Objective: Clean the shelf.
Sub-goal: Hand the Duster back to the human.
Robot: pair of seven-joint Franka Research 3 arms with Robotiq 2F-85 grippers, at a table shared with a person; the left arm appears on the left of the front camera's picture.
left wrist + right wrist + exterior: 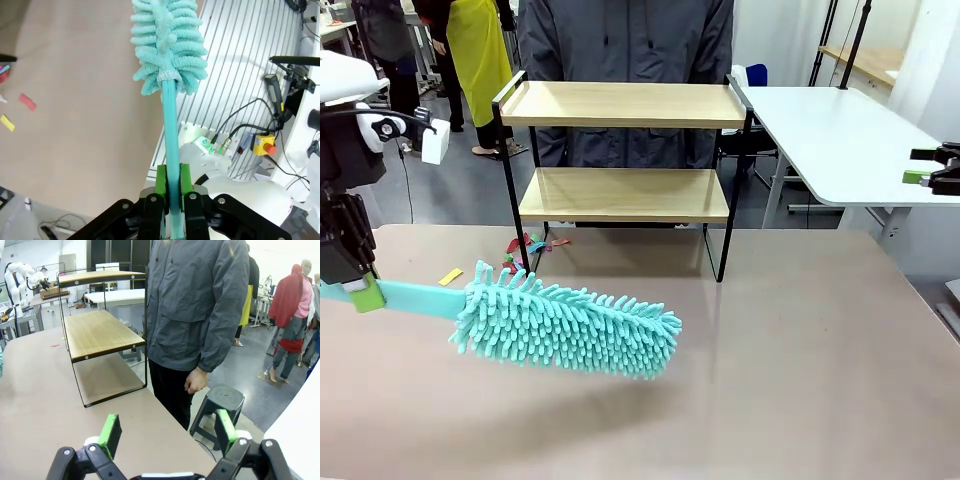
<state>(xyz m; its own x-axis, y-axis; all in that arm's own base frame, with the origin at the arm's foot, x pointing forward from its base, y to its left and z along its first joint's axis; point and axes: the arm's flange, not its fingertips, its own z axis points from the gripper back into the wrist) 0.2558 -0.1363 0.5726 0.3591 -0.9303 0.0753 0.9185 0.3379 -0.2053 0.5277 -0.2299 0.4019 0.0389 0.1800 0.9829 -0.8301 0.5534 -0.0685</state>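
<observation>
The shelf (625,195), two light wooden boards in a thin black frame, stands at the table's far side in front of a person in a grey jacket; it also appears at upper left in the right wrist view (100,332). Both boards look bare. My left gripper (360,290) at the left edge is shut on the handle of a turquoise fluffy duster (565,325), whose head hovers over the table well short of the shelf. In the left wrist view the green pads (161,182) clamp the handle and the duster head (167,45) points away. My right gripper (167,432) is open, far right (935,175).
Small coloured paper scraps (525,245) lie on the table by the shelf's left front leg, plus a yellow one (451,276). The person (197,315) stands behind the shelf, hand hanging. A black stool (220,400) sits off the table. A white side table (840,140) is at right.
</observation>
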